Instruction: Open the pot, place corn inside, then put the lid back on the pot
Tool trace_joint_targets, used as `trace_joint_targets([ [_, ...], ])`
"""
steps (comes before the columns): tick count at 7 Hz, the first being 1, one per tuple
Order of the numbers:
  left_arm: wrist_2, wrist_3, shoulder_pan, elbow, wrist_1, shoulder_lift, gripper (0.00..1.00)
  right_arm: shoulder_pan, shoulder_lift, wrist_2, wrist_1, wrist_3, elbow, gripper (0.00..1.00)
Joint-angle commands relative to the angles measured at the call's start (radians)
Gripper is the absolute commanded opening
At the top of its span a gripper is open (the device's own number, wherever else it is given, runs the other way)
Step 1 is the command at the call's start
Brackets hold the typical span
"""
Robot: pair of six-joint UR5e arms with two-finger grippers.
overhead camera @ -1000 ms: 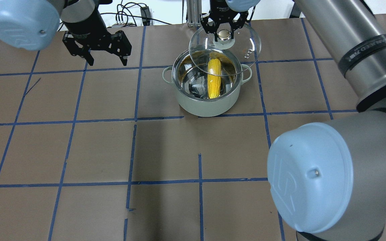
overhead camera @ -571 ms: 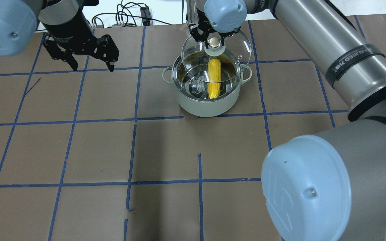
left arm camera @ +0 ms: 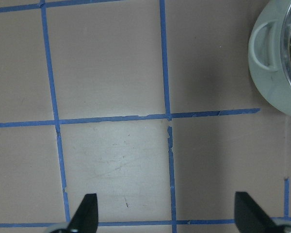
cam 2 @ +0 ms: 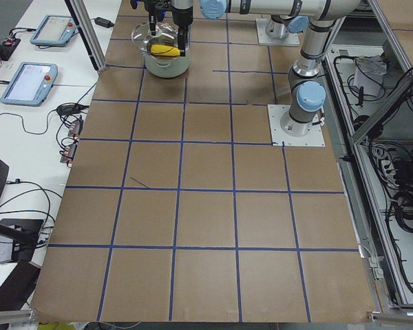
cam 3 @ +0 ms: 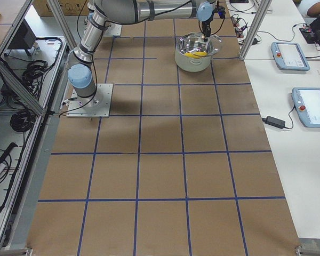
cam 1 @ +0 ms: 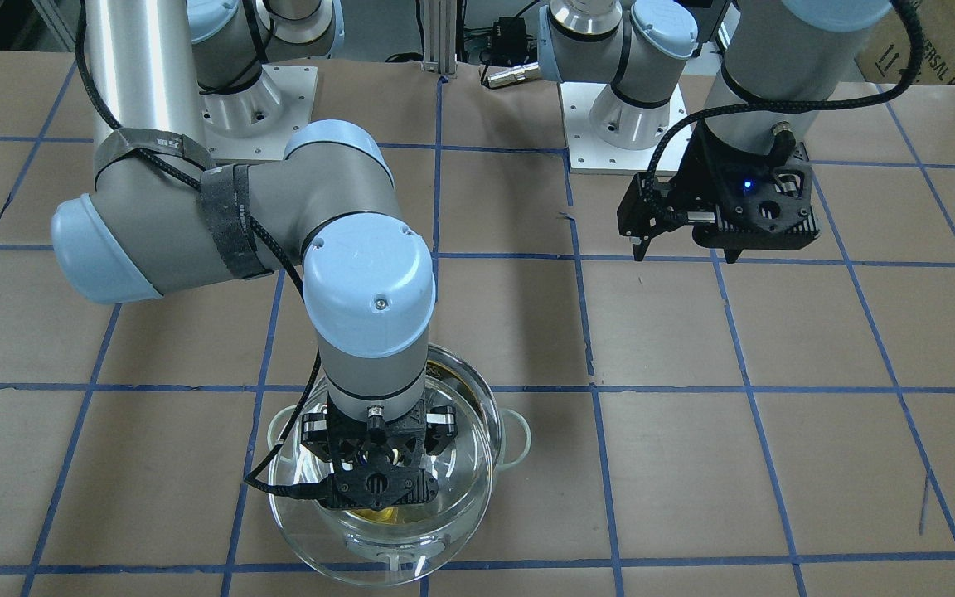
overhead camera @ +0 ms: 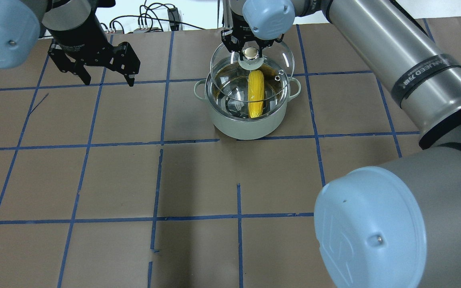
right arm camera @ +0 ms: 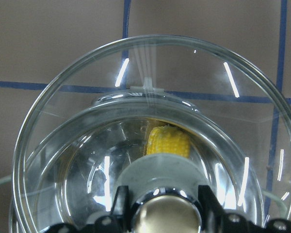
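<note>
R hand (overhead camera: 249, 51) is clamped tight on the knob of the lid (overhead camera: 274, 58). One finger sits on each side of the knob, and in the R wrist view both fingers (right arm camera: 119, 206) press right on it. The lid hangs from that hand, up in the air over the pot (overhead camera: 246, 126). It isn't down on the rim. It sits a bit off to the far side, away from the robot, so the near part of the pot mouth shows w/o glass over it. In the view from across the counter (overhead camera: 198, 180), the lid's edge pokes out past the pot on that same side.

The corn (overhead camera: 255, 96) lies in the pot on the shiny bottom, pointing front to back. Its far end is under the glass and its near end is in the open part.

L hand (overhead camera: 107, 78) is spread wide, w/ nothing in it and touching nothing. It hangs over bare counter well off to the L of the pot. Its wrist view shows brown paper, blue tape lines (left arm camera: 166, 73) and one loop handle of the pot in the top corner.
</note>
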Motion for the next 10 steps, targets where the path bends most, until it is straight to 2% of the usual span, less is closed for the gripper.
trace_joint_targets([
  [1, -0.001, -0.001, 0.002, 0.001, -0.037, 0.003, 1.00, 0.000, -0.008, 0.039, 0.031, -0.001, 0.008, 0.06],
  [4, -0.004, -0.003, 0.000, 0.003, -0.053, 0.003, 1.00, -0.003, -0.038, 0.045, 0.034, -0.004, 0.084, 0.05],
  [10, -0.002, -0.003, 0.005, 0.000, -0.051, 0.001, 1.00, 0.000, -0.048, 0.051, 0.035, -0.001, 0.085, 0.05],
])
